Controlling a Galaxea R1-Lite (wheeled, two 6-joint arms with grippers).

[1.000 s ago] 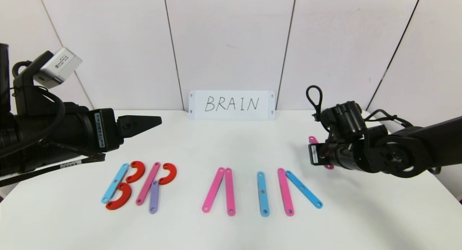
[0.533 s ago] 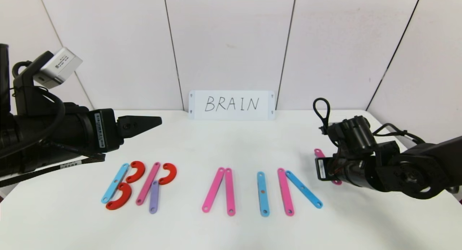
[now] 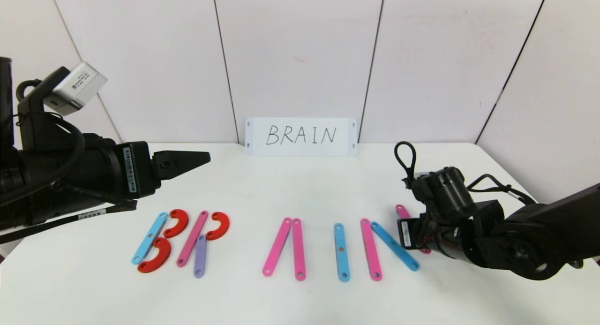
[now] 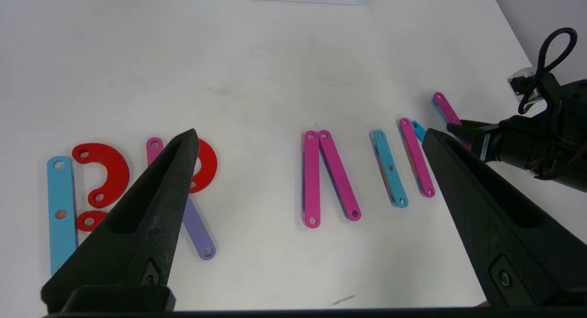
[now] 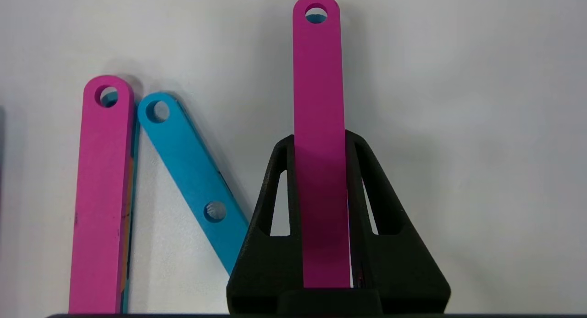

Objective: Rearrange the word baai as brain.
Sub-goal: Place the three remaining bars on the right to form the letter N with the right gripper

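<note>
Gripping a pink strip (image 5: 318, 139) between its closed fingers, the right gripper (image 5: 321, 139) sits low at the right of the head view, just right of the last letter. That letter so far is another pink strip (image 3: 370, 250) with a blue strip (image 3: 394, 246) slanting down and right from its top. The held strip pokes out past the gripper toward the upper left in the head view, its far end near the blue one's top.

The left gripper (image 4: 309, 139) hangs at the left edge of the head view, above the table (image 3: 300, 193), fingers wide apart and holding nothing.

Along the lower middle of the head view the letters (image 3: 276, 245) run left to right: blue strip with two red curves, pink and purple strips with one red curve, two pink strips meeting at the top, one blue strip. A white card (image 3: 301, 136) reading BRAIN stands against the wall at centre.
</note>
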